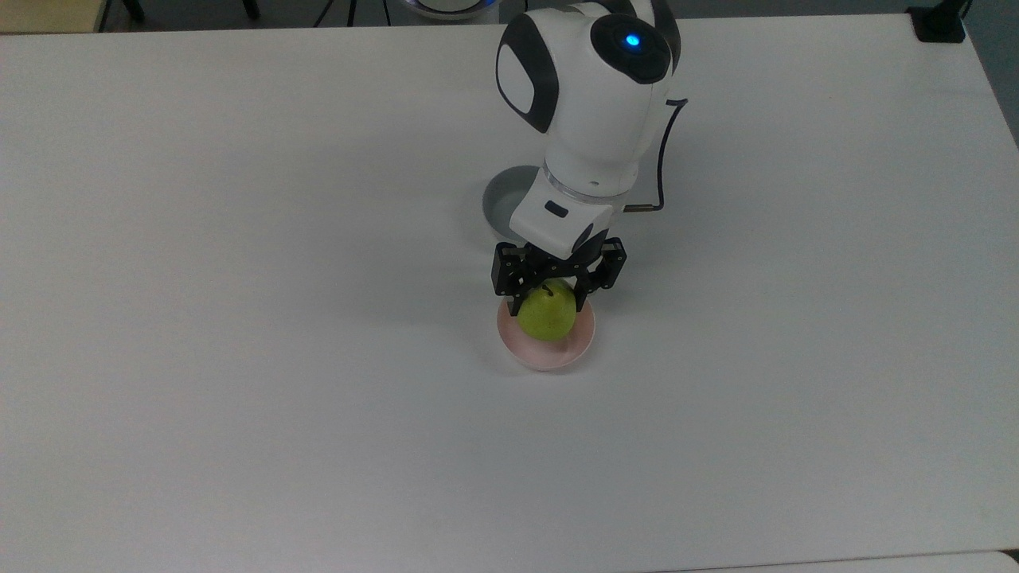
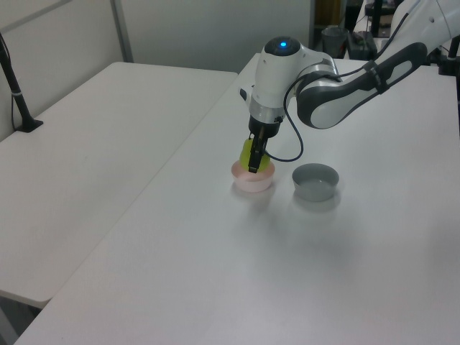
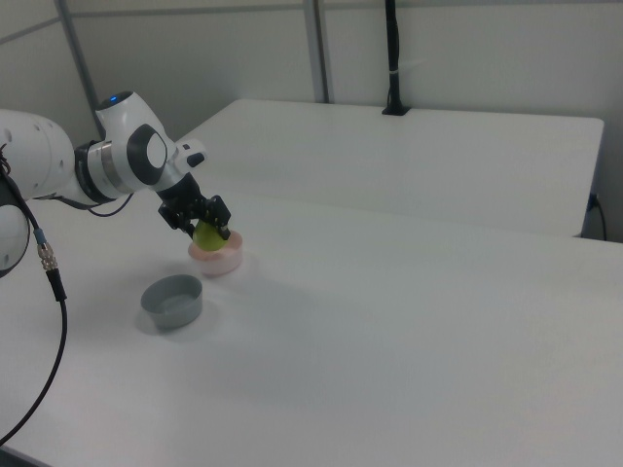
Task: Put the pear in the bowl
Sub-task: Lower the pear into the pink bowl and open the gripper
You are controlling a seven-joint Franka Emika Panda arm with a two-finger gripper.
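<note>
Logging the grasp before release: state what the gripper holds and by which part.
The gripper holds the pear, its fingers clamped on opposite sides of the wide lower body, with the fruit low over the pink bowl.

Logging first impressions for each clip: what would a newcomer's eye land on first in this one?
The bright yellow-green pear stands out against the white table, held in the black hand right over the pale pink bowl near the table's middle. Next comes the bulky white arm with its blue light, reaching in from the top view's far edge. A grey bowl sits beside the pink one, on the left view's right.
</note>
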